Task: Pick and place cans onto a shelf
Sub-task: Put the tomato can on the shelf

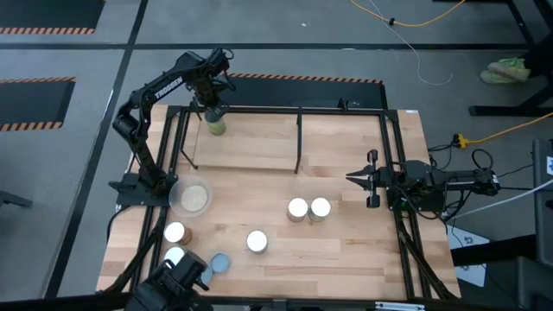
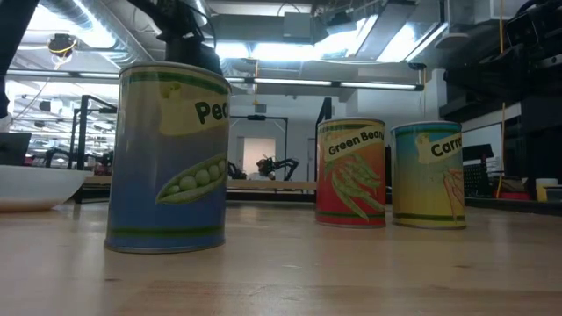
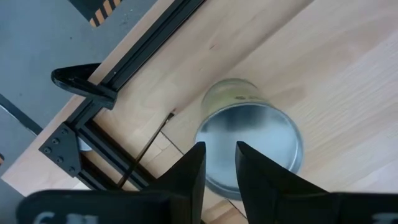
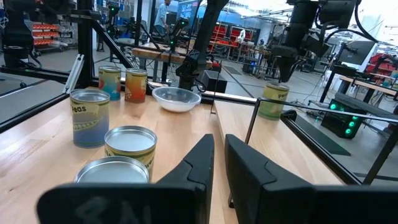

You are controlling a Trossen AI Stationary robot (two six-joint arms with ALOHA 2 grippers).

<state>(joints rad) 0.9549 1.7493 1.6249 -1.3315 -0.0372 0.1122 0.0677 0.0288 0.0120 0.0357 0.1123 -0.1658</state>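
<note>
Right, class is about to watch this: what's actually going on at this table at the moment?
The left pincer is above a green-labelled can standing on the shelf, near its corner. Its fingers look nearly closed and clear of the can. The right pincer waits, closed, at the table's right side. Several more cans and a pale dish sit on the tabletop.

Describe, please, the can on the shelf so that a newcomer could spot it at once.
Start at the shelf, the pale board in a black frame along the table's far edge. At its far left corner stands one green-labelled can, directly under the left gripper. It is the only can on the shelf; the others stand on the tabletop.
</note>
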